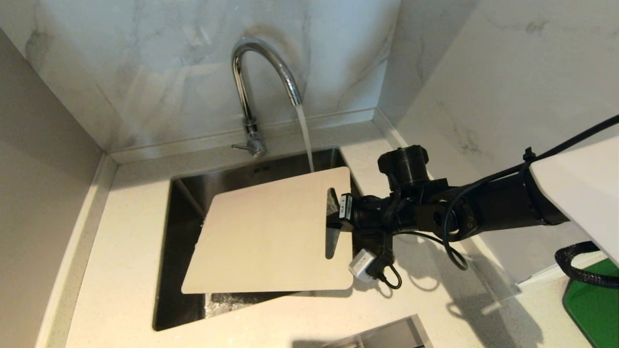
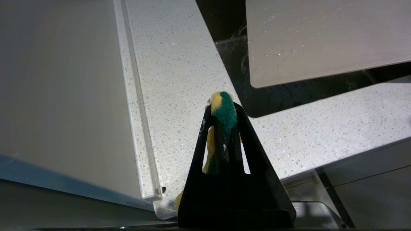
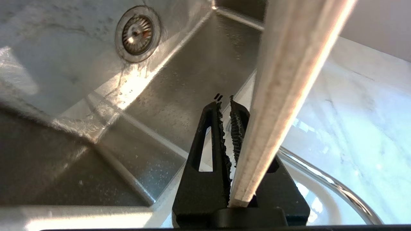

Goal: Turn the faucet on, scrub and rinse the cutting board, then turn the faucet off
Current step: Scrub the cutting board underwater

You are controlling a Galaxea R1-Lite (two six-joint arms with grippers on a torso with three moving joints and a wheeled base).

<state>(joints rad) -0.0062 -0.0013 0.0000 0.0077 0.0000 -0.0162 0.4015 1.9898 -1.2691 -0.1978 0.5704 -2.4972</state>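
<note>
The chrome faucet (image 1: pixel 263 72) stands behind the sink and is running; its water stream (image 1: pixel 304 140) falls at the far edge of the cutting board (image 1: pixel 261 232). That beige board hangs nearly level over the sink (image 1: pixel 217 183). My right gripper (image 1: pixel 333 212) is shut on the board's handle end, by the cut-out. In the right wrist view the board's edge (image 3: pixel 282 96) runs past the toothed fingers (image 3: pixel 237 128). My left gripper (image 2: pixel 221 112) is outside the head view, over the counter, shut on a green-and-yellow sponge (image 2: pixel 224 110); the board's corner (image 2: pixel 321 41) shows beyond it.
The faucet's thin lever (image 1: pixel 240 147) sticks out at its base. The sink drain (image 3: pixel 138 33) lies below the board. Speckled white counter (image 1: pixel 121 270) surrounds the sink, with marble walls behind and right. A green object (image 1: pixel 595 304) sits at the far right.
</note>
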